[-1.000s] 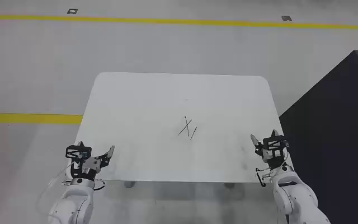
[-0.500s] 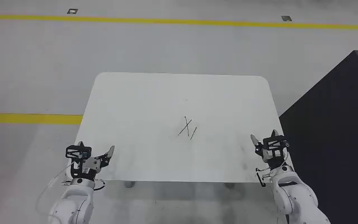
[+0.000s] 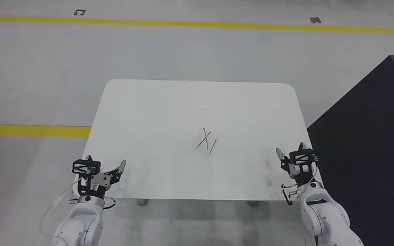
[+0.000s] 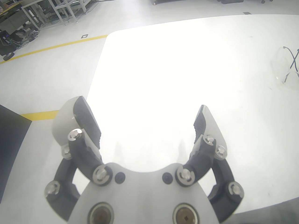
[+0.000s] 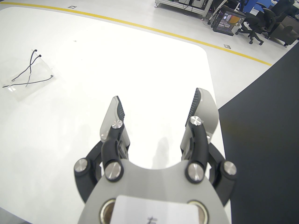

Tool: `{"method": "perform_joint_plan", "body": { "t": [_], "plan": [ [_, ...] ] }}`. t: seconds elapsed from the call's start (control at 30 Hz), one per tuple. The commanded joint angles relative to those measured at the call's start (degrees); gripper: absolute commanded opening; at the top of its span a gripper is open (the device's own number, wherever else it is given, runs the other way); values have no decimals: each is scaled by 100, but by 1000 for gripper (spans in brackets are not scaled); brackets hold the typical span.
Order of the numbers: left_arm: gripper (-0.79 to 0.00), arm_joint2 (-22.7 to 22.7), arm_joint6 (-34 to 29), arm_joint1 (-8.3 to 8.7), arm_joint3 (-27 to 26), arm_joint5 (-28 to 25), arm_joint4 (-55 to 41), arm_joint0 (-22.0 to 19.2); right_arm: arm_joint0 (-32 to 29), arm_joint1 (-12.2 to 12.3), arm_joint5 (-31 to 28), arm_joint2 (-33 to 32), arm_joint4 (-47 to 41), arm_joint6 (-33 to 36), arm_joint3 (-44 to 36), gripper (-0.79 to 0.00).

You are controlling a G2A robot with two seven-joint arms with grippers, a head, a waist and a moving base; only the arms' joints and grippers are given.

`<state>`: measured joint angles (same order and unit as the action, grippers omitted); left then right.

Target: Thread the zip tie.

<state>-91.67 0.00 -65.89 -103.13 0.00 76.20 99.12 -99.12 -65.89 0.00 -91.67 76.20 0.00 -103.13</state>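
Zip ties (image 3: pixel 206 140): black, crossed, on clear sheet (image 5: pixel 21 89), middle of bench (image 3: pixel 154 117). Left fingers (image 4: pixel 87 120) and right fingers (image 5: pixel 202 108): spread, empty, well apart from ties.

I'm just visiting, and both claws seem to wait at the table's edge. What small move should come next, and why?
Probably the right claw should reach toward the zip ties. It and the left claw hang open and empty at the near corners of the table, while the ties lie untouched mid-table, seemingly slightly nearer the right one.
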Motion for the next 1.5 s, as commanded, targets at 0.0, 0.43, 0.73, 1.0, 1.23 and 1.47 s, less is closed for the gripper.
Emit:
{"method": "perform_joint_plan", "body": {
  "t": [0.0,0.43,0.73,1.0,1.23,1.47],
  "plan": [
    [0,0,0,0,0,0,0,0,0,0,0,0,0,0,0,-225],
    [0,0,0,0,0,0,0,0,849,-8,-1257,448,-1854,2719,-919,0],
    [0,0,0,0,0,0,0,0,1562,60,-1206,-286,-3997,4464,-972,0],
    [0,0,0,0,0,0,0,0,1562,60,-1206,-286,-3997,4464,-972,0],
    [0,0,0,0,0,0,0,0,1562,60,-1206,-286,-3997,4464,-972,0],
    [0,0,0,0,0,0,0,0,1562,60,-1206,-286,-3997,4464,-972,0]
  ]
}}
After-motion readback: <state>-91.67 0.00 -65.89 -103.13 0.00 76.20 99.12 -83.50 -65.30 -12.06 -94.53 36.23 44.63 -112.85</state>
